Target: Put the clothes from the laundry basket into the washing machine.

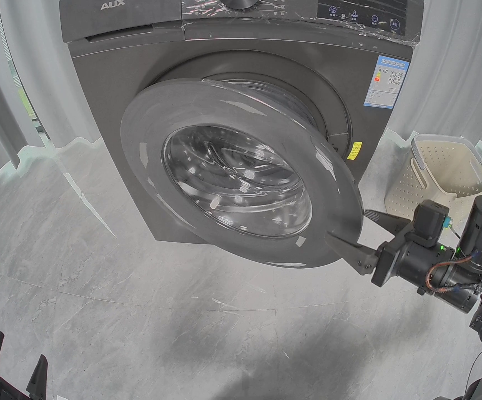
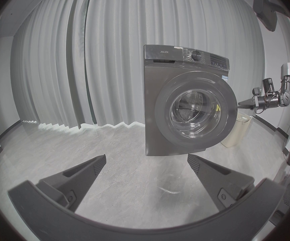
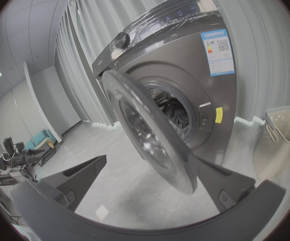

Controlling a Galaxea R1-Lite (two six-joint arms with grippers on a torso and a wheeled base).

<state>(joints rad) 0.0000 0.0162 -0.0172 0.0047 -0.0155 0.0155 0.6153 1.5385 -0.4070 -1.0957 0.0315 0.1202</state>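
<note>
The grey washing machine [image 1: 119,79] stands on the pale floor [image 1: 141,306] in front of the curtains [image 2: 118,51], its round door [image 1: 157,134] swung partway out. From the head view the door's glass covers most of the opening, so the drum behind it is hard to read. The right wrist view looks past the door's free edge and shows dark clothes [image 3: 175,112] lying inside the drum, though how many pieces cannot be made out. The right gripper [image 1: 366,234] is at that free edge with its fingers spread apart. One finger [image 1: 347,249] lies against the outer rim, while the door hides whether it actually touches. The laundry basket [image 1: 407,190], cream and perforated, stands on the floor just beside the machine on the robot's right. The right arm crosses in front of it and hides its lower part and its bottom. The left gripper [image 1: 18,356] sits low at the robot's left, well apart from the machine, cut off by the frame, its fingers spread and holding nothing.
</note>
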